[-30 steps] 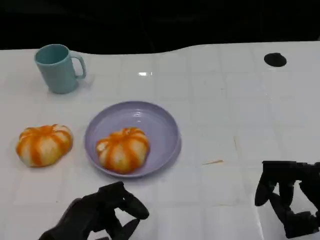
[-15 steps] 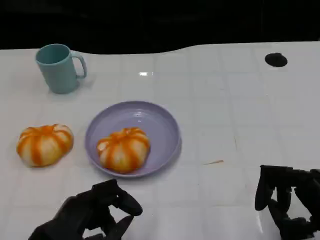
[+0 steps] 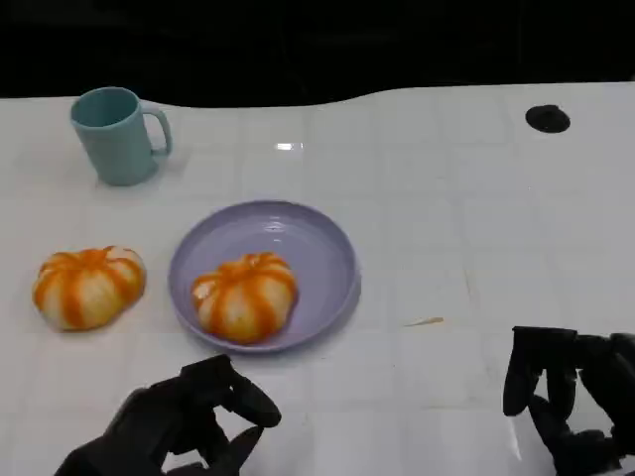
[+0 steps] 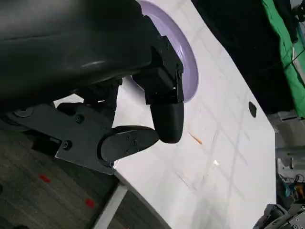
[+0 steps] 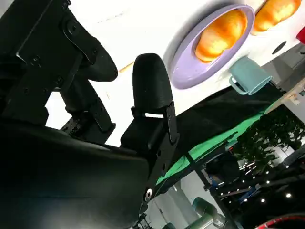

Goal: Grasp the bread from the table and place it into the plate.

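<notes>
Beside plate (image 3: 337, 260), second bread (image 3: 87, 287).

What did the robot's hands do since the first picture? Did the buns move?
Both hands stayed nearly in place: the left hand slid slightly leftward, the right hand sank a little. Neither holds anything. The bread in the plate, the plate, the bread on the table and the mug stayed put.

Bright, even light; small glare on the white table (image 3: 286, 147).
</notes>
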